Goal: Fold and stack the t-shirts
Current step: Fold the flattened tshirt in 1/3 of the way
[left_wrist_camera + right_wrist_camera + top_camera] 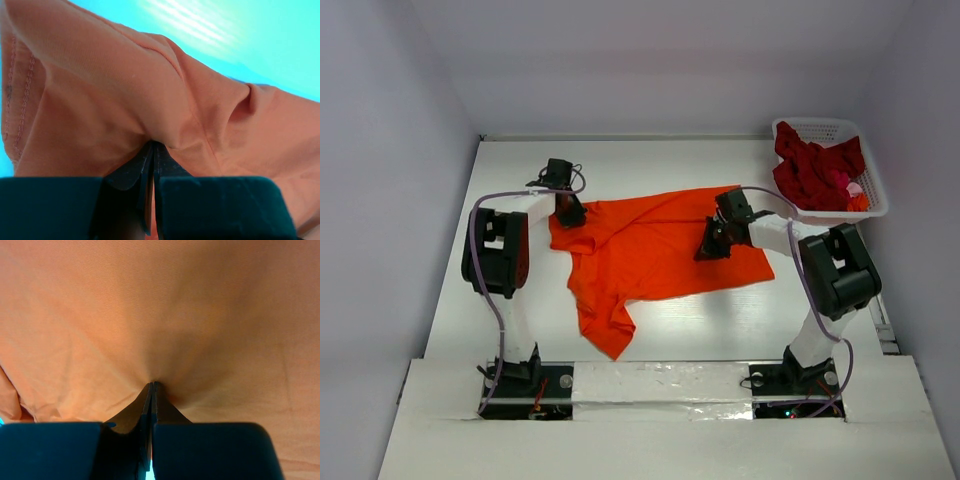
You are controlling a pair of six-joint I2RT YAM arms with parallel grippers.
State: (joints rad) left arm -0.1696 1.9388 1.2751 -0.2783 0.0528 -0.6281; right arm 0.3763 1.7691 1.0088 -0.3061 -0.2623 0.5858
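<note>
Top external view puts my left gripper [570, 212] at the far left corner of the orange t-shirt [650, 255]. The shirt lies spread but rumpled across the middle of the table [720, 330], with one sleeve trailing toward my bases. My left wrist camera shows those jaws pressed together on a pinch of orange cloth just beside a stitched hem, the fabric puckering up from the bite, so I judge I hold it there to control that corner. Moving right, my right gripper [712, 240] sits over the shirt's right half, and its wrist camera shows its jaws likewise clamped on a small tuck of cloth, creases radiating from the tip. With two grips well apart across the garment, I judge I am set to lift it and pull it taut, flattening it before the first fold. Farther right, at the table's far right corner, the white basket [825, 127] holds the dark red t-shirts [810, 170] in a heap, waiting their turn; nothing is folded or stacked yet.
</note>
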